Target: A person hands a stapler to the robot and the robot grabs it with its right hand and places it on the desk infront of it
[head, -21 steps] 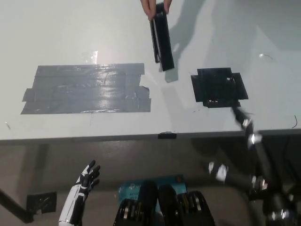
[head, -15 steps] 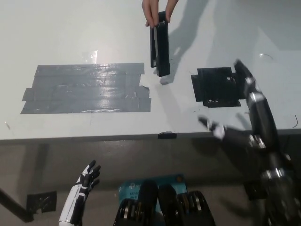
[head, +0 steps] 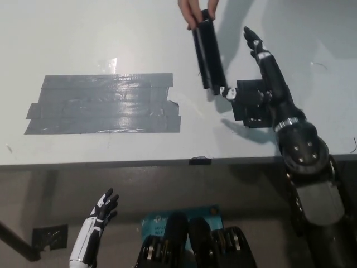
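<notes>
The wide white desk fills the upper part of the head view, and its front edge runs across the picture below the middle. Taking the long black stapler as the landmark: well to its left lies a big patch of grey duct tape, stuck flat on the desk. Just to its lower right sits a smaller square of black tape — probably a mark for where things are to be put, though that is only a guess.

The black right arm reaches up from the lower right across the desk edge, crossing over that black square, so that the black right hand comes alongside the stapler on its right. Its fingers are spread apart and hold nothing; one fingertip lies close to the stapler's lower end, and whether it touches cannot be told. The spread looks like readiness to receive.

The stapler itself is above the desk, tilted, its upper end pinched by a person's hand at the top edge — held by the far end, it seems, so the near length is free for the robot to take.

The white left hand rests far to the stapler's lower left, below the desk edge, fingers loosely apart and idle.
</notes>
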`<state>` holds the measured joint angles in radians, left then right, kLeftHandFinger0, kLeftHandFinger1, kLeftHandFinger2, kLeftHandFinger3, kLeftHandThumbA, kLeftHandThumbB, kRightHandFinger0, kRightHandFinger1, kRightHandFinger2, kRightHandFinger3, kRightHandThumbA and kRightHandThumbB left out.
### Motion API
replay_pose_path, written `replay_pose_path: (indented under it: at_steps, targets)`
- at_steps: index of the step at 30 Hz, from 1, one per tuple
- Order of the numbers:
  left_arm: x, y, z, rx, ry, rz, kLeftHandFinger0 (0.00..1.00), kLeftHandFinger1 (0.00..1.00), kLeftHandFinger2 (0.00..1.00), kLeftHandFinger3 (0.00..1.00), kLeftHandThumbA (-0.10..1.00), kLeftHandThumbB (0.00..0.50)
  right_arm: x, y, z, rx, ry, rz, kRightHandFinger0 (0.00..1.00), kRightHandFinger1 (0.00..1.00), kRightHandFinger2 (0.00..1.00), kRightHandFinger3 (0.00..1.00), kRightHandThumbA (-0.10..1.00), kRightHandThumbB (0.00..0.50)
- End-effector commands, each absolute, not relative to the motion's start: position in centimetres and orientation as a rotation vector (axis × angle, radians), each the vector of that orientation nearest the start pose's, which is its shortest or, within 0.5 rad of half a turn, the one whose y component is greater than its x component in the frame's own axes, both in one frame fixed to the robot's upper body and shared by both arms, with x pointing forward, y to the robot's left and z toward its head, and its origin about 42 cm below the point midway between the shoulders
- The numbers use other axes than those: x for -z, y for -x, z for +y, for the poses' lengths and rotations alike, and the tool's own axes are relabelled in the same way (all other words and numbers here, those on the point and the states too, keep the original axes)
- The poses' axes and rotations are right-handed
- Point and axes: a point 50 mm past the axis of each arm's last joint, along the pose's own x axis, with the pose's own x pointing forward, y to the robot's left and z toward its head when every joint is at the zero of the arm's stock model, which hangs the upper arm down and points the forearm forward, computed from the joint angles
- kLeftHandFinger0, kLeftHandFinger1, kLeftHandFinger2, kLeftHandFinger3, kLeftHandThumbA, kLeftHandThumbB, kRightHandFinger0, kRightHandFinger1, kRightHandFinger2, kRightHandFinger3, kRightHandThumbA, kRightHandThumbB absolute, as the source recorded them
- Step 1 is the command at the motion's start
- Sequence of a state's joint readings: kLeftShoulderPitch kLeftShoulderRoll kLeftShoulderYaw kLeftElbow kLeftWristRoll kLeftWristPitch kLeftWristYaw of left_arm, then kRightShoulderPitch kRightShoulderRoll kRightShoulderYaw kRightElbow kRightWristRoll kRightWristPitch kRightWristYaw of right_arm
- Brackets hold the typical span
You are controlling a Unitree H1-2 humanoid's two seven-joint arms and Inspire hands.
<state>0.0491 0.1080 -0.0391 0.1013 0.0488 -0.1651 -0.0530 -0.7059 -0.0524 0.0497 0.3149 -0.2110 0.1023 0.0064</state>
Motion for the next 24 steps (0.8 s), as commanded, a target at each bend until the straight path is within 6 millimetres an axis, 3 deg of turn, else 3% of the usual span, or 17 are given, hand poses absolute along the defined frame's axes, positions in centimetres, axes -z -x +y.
replay_pose_path:
  at_steps: [1,8,13,15,18,19,20,21,22,23,24]
  targets:
    - [-7.2,-26.6,23.9,0.101,-0.159,-0.062,1.0,1.0,1.0,1.0,1.0,0.37,-29.6,-49.9,-14.0,-0.129,0.287,-0.315,1.0,1.0,1.0,1.0,0.94,0.229]
    - [-7.6,-26.9,23.9,0.115,-0.183,-0.064,1.0,1.0,1.0,1.0,1.0,0.383,-30.6,-51.5,-13.0,-0.162,0.208,-0.279,1.0,1.0,1.0,1.0,0.96,0.319]
    - [-7.8,-26.9,23.7,0.109,-0.185,-0.06,1.0,1.0,1.0,1.0,0.97,0.384,-31.5,-52.0,-12.0,-0.176,0.231,-0.266,1.0,1.0,1.0,1.0,1.0,0.305]
    - [-7.9,-27.0,23.8,0.113,-0.195,-0.061,1.0,1.0,1.0,1.0,0.98,0.385,-31.3,-52.2,-11.9,-0.177,0.27,-0.239,1.0,1.0,1.0,1.0,1.0,0.321]
    - [-8.0,-27.2,23.8,0.116,-0.195,-0.068,1.0,1.0,1.0,1.0,0.97,0.392,-30.9,-52.9,-12.0,-0.152,0.31,-0.174,1.0,1.0,1.0,1.0,0.92,0.372]
    - [-8.1,-27.2,23.8,0.115,-0.193,-0.069,1.0,1.0,1.0,1.0,0.97,0.398,-30.8,-53.0,-12.0,-0.119,0.353,-0.122,1.0,1.0,1.0,1.0,0.81,0.37]
    - [-8.2,-27.2,23.8,0.115,-0.197,-0.071,0.99,1.0,1.0,1.0,0.98,0.402,-30.6,-53.3,-12.0,-0.067,0.49,-0.044,0.92,1.0,1.0,1.0,0.54,0.315]
    - [-8.2,-27.2,23.8,0.117,-0.196,-0.071,0.99,1.0,1.0,1.0,0.97,0.399,-30.4,-53.4,-12.0,-0.029,0.582,0.008,0.83,0.99,1.0,1.0,0.4,0.277]
    - [-8.2,-27.2,23.9,0.119,-0.194,-0.071,0.99,1.0,1.0,1.0,0.97,0.403,-29.9,-53.6,-12.3,-0.008,0.632,0.028,0.42,0.58,0.72,0.83,0.03,0.279]
    - [-8.3,-27.2,23.9,0.12,-0.195,-0.071,0.99,1.0,1.0,1.0,0.97,0.403,-29.5,-53.7,-12.5,0.008,0.678,0.037,0.18,0.33,0.46,0.52,-0.09,0.272]
    - [-8.4,-27.3,23.9,0.12,-0.195,-0.071,0.99,1.0,1.0,1.0,0.96,0.401,-29.1,-53.7,-12.7,0.018,0.702,0.036,0.03,0.12,0.27,0.35,-0.1,0.257]
